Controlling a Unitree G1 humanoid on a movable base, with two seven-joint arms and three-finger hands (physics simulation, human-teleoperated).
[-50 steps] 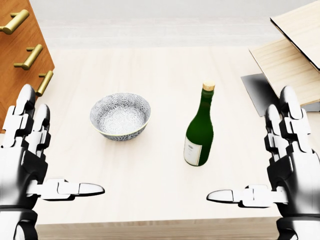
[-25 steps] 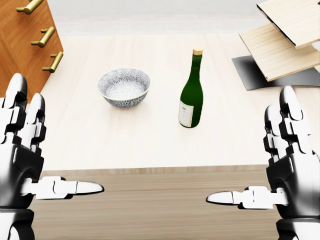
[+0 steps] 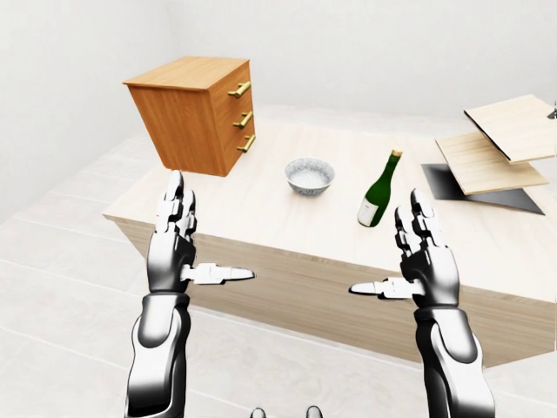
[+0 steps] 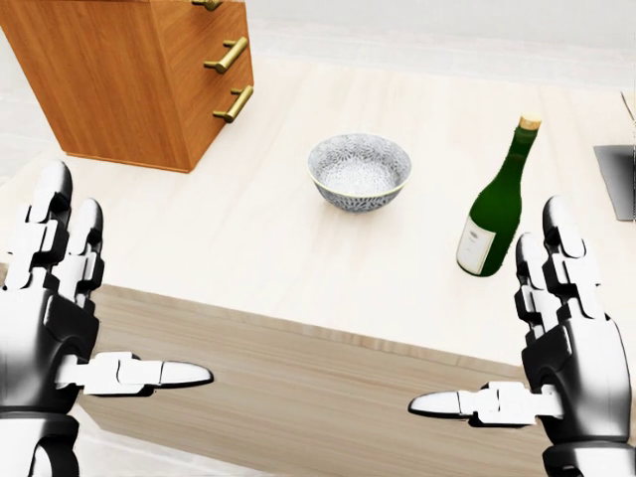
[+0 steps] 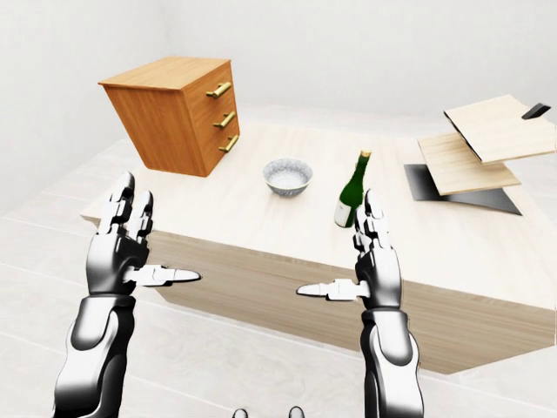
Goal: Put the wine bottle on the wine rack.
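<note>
A green wine bottle (image 4: 495,207) with a white label and a cork stands upright on the pale wooden table (image 4: 248,248), at the right of the head view. The wine rack (image 3: 494,144), slanted pale boards on a black base, sits at the table's right end in the left-eye view. My left hand (image 4: 94,313) and right hand (image 4: 517,343) are both open, fingers up and thumbs pointing inward, holding nothing. They hover short of the table's near edge. My right hand is just below and right of the bottle, apart from it.
A patterned grey bowl (image 4: 360,171) sits left of the bottle. A wooden drawer cabinet (image 4: 134,75) with brass handles stands on the table's left end. The table's brown side panel (image 4: 298,397) faces me, with pale tiled floor (image 3: 70,287) around it.
The whole picture has shifted: the camera has drawn away from the table and turned left. The cabinet now fills the head view's top left and the rack has mostly left it. Both hands keep their pose.
</note>
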